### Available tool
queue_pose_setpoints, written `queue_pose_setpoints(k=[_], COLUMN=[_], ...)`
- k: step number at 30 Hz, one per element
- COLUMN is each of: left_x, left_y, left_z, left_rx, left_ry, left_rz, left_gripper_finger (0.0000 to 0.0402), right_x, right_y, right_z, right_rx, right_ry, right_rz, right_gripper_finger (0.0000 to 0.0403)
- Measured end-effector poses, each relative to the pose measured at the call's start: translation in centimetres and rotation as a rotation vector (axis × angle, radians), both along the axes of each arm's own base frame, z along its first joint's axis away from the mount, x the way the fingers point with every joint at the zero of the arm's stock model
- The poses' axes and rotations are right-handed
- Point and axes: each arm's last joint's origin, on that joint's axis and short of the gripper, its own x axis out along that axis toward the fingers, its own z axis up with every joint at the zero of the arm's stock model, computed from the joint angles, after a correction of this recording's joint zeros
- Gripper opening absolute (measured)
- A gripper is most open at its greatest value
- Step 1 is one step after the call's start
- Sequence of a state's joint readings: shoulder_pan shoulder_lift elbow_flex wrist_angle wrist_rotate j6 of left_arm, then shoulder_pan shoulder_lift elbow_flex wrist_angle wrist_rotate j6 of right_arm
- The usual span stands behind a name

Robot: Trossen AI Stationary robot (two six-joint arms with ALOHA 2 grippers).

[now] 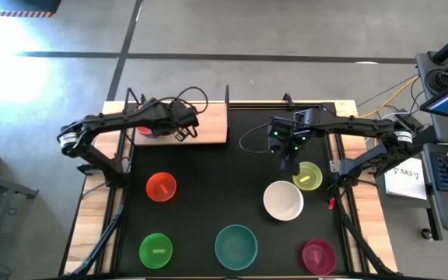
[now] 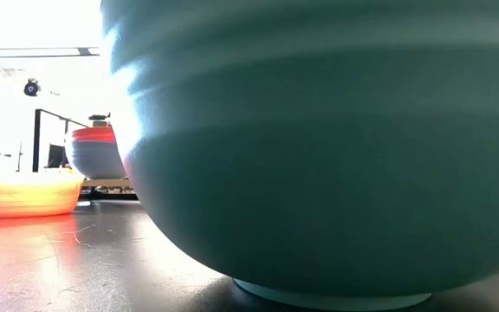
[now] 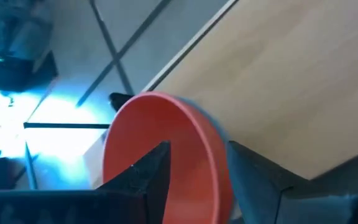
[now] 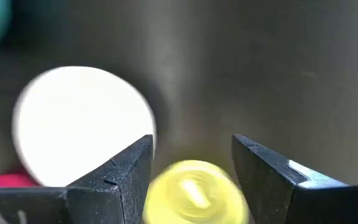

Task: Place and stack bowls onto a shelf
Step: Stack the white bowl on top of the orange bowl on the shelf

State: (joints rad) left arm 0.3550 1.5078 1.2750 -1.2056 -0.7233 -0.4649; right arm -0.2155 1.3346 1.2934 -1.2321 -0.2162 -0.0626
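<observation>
The shelf point(image 1: 201, 124) is a light-wood board at the table's far left. On it a red bowl point(image 2: 93, 137) sits nested in a blue-grey bowl point(image 2: 93, 160). My left gripper point(image 3: 199, 165) is open at the red bowl point(image 3: 166, 130): one finger stands inside its rim, the other outside, with red wall showing between them. My right gripper point(image 4: 191, 155) is open and hovers above the yellow-green bowl point(image 4: 194, 193), near the white bowl point(image 4: 82, 124). Resting on the black mat are the orange bowl point(image 1: 161, 187), green bowl point(image 1: 155, 250), teal bowl point(image 1: 236, 246) and magenta bowl point(image 1: 318, 256).
Thin black uprights stand at the shelf's ends point(image 1: 227, 97). The shelf's right part point(image 3: 291, 81) is bare wood. The teal bowl point(image 2: 319, 147) fills most of the low view. A laptop and papers point(image 1: 442, 167) lie beyond the table's right edge.
</observation>
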Motion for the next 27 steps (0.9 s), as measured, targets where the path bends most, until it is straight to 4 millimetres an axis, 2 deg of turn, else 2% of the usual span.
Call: queue_pose_setpoints(k=[5,8,13,20,27], left_x=[1.1,1.8,3.0,4.0,4.1], left_y=[-1.6,-3.3,-6.9,-11.1,-13.5], left_z=[0.9,1.3,1.4,1.2,1.2], left_rx=[-0.041,-0.036,-0.034,-0.051,-0.061], left_ry=[-0.072,-0.110,-0.204,-0.285,-0.326], left_rz=[-0.059,-0.100,-0.185,-0.277,-0.336], left_gripper_finger=[0.0139,0.0139,0.0139,0.0139,0.0140], right_x=[0.7,1.1,1.5,1.3,0.6], right_y=[1.4,2.9,6.5,10.8,13.8], right_z=[0.3,0.4,0.1,-2.1,-5.1], right_rx=[0.214,0.255,0.288,0.245,0.269], right_ry=[-0.082,-0.094,-0.083,-0.004,0.023], right_rz=[0.048,0.069,0.127,-0.087,-0.205], right_gripper_finger=[0.0205,0.0205,0.0205,0.0205,0.0205])
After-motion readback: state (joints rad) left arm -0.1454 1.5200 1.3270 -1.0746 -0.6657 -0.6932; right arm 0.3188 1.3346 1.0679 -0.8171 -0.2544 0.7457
